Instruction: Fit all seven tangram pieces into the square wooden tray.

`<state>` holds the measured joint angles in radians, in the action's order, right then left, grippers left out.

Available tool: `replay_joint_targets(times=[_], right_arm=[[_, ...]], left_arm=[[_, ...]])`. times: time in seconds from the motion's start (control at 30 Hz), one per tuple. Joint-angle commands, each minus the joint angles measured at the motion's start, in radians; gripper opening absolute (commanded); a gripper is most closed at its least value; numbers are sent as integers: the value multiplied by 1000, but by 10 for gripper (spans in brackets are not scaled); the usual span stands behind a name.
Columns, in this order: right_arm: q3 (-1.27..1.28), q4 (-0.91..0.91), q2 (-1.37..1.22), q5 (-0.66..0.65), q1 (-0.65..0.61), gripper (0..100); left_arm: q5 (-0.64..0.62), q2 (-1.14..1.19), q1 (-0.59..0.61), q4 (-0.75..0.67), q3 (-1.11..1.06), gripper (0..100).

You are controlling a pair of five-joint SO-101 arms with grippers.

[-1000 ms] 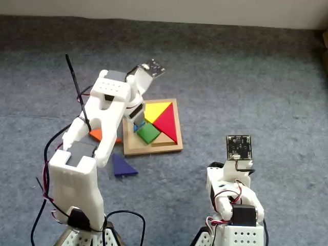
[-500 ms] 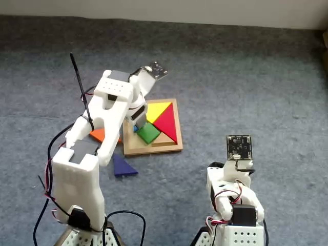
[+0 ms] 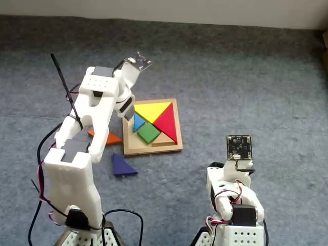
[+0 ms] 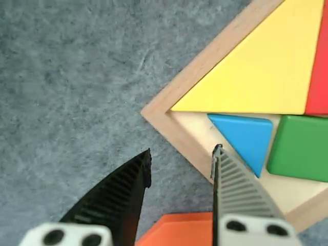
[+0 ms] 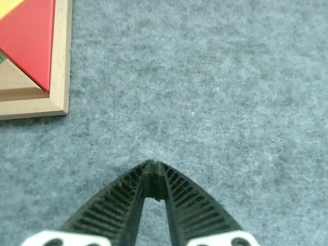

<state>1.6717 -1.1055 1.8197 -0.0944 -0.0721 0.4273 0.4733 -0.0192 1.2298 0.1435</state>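
Observation:
The square wooden tray lies mid-table and holds a yellow triangle, a red triangle, a small blue triangle and a green square. An orange piece and a dark blue triangle lie on the carpet left of the tray. My left gripper is open and empty, hovering just outside the tray's corner, with the blue triangle beyond one fingertip and the orange piece beneath. My right gripper is shut over bare carpet.
Grey carpet covers the whole table. The right arm sits folded at the front right, clear of the tray. The left arm leans over the orange piece beside the tray's left side.
My left gripper has swung left, from above the tray's inside to just outside its corner. The blue triangle now lies uncovered in the tray. The right arm has not moved.

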Motion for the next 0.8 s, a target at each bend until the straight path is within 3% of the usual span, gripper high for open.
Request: replay_joint_targets(times=[0.0,0.27,0.47,0.77], right_arm=[[116,25,5,-11,10,17],[116,25,5,-11,12,17],[116,25,5,-11,12,17],[116,25,5,-11,12,17]], left_arm=[[3,13,-15,-12,48,193],[-8,50,-170,-11,41,192],[-95,8,-252,29,42,192],[-101,-142,-231,169,41,192]])
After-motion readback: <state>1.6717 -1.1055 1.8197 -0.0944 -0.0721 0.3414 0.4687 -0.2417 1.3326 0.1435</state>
